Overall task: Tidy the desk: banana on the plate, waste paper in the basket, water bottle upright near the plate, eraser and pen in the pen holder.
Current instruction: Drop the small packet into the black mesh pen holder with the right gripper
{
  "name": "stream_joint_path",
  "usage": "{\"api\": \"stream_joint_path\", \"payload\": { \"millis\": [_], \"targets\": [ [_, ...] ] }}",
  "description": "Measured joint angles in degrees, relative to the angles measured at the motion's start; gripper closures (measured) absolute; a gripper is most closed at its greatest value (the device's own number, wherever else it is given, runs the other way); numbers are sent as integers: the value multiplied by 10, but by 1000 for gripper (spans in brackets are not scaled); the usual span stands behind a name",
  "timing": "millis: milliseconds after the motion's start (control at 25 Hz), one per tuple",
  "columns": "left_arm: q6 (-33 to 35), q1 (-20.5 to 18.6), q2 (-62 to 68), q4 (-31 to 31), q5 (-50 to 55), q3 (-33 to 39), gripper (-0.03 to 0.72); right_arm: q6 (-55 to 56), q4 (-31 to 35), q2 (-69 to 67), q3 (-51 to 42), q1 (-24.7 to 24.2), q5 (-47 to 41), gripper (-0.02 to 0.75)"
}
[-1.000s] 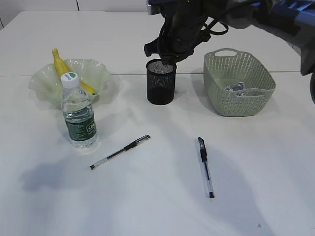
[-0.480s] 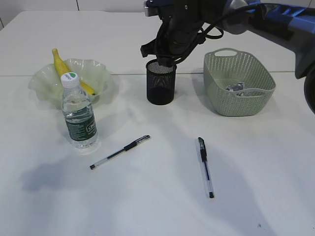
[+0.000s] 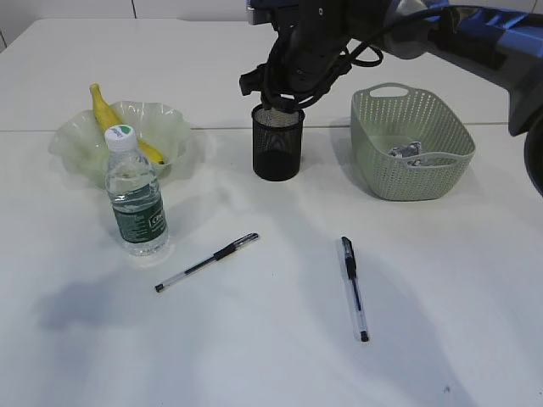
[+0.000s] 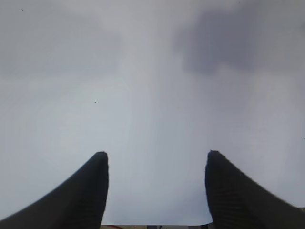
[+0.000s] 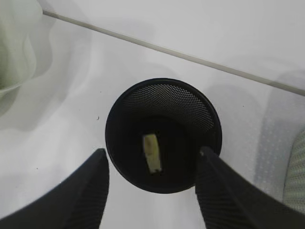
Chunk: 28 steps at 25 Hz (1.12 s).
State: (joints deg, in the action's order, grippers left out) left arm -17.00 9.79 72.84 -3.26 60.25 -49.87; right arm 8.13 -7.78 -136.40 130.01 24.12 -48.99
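I see the curved yellow banana (image 3: 114,121) lying in the ruffled pale green plate (image 3: 76,140) near the white worktop's (image 3: 271,356) left edge, and the clear green-labelled water bottle (image 3: 136,193) upright just in front. The pale yellow eraser (image 5: 152,152) lies inside the black mesh pen holder (image 3: 277,142); crumpled white paper (image 3: 407,152) sits in the sage-green perforated basket (image 3: 413,170). Two pens (image 3: 206,262) (image 3: 355,287) lie flat toward the front edge.

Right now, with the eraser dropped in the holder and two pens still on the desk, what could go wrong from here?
1. The right gripper hangs open right over the holder; pulling away sideways could clip its rim and tip it, spilling the eraser.
2. The left pen lies close to the upright bottle; a reach there might knock it over.
3. Both pens, including the right pen, lie flat on the desk, so a grasp may slip.
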Motion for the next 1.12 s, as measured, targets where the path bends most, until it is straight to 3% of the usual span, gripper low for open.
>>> {"api": "stream_joint_path", "payload": {
  "millis": [160, 400, 760, 1120],
  "targets": [
    [0, 0, 0, 0, 0, 0, 240, -1, 0, 0, 0, 0, 0, 286],
    [0, 0, 0, 1, 0, 0, 240, -1, 10, -1, 11, 0, -32, 278],
    [0, 0, 0, 3, 0, 0, 240, 0, 39, 5, 87, 0, -211, 307],
    [16, 0, 0, 0, -11, 0, 240, 0, 109, 47, 72, 6, -225, 327]
  ]
}}
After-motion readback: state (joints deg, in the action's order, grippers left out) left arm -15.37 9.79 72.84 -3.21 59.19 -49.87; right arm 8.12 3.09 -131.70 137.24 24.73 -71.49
